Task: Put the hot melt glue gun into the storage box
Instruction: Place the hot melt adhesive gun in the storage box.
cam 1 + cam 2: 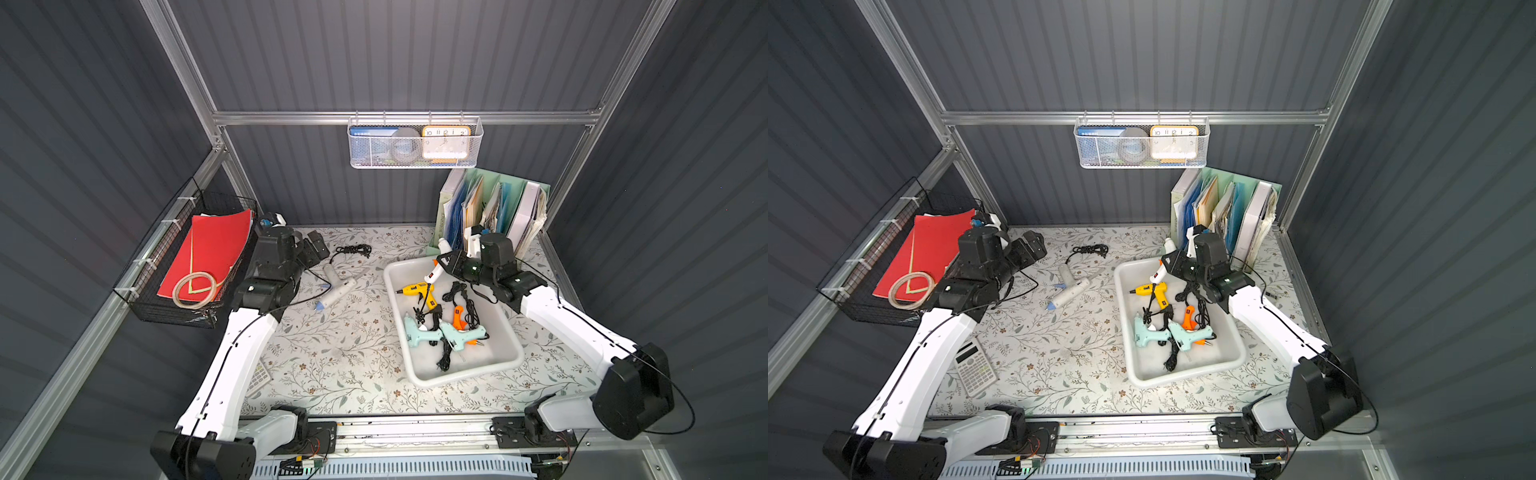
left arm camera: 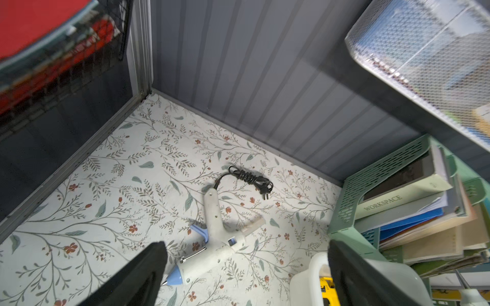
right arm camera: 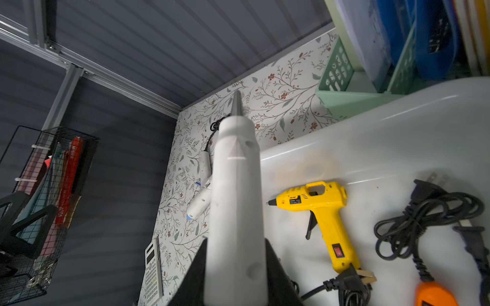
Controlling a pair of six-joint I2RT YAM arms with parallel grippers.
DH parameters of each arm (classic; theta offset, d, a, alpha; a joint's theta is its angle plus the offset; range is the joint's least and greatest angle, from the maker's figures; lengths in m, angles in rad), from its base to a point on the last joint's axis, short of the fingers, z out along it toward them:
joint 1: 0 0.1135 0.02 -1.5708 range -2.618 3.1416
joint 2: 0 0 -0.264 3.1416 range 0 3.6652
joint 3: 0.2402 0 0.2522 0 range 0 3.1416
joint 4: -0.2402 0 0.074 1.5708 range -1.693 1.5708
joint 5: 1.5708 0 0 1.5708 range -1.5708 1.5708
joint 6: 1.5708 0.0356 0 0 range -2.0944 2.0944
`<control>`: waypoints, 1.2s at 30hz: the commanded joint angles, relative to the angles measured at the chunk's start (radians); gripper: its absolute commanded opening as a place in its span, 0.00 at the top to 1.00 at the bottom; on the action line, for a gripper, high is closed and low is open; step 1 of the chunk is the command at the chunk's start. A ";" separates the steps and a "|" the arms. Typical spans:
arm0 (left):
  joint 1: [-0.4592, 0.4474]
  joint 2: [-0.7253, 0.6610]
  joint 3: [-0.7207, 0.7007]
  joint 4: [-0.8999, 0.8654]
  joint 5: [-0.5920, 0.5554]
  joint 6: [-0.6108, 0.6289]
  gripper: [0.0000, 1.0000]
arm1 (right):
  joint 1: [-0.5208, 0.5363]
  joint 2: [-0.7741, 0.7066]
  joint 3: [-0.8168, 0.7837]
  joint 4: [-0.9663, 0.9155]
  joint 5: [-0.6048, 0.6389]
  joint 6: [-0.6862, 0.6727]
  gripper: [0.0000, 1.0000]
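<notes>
Now right fingers [image 3: 278, 280], clamped on the white plastic glue gun [image 3: 236, 185], should set it low in the shallow translucent white tub [image 3: 397, 127]; left fingers [image 2: 138, 275] gape empty.

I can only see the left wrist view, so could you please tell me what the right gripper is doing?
Observer: The right gripper is shut on a white glue gun and holds it above the far edge of the storage box. The gun is not yet laid inside.
Operator: Thank you. What lies inside the box?
Observer: A yellow gun, two pale teal guns, and what looks like an orange gun partly under a teal one, with black cords among them.
Operator: Is anything on the table that I might miss?
Observer: A calculator lies on the table beside the left arm.
</notes>
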 commanded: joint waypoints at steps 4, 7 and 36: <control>0.051 0.159 0.076 -0.217 0.096 0.003 0.00 | 0.002 0.080 -0.018 -0.052 0.034 -0.018 1.00; 0.090 0.225 0.066 -0.247 0.163 0.009 0.00 | 0.001 0.108 -0.047 -0.064 0.054 -0.030 1.00; 0.148 0.644 0.089 -0.060 0.194 -0.140 0.07 | 0.006 -0.025 -0.056 -0.252 0.400 -0.234 0.22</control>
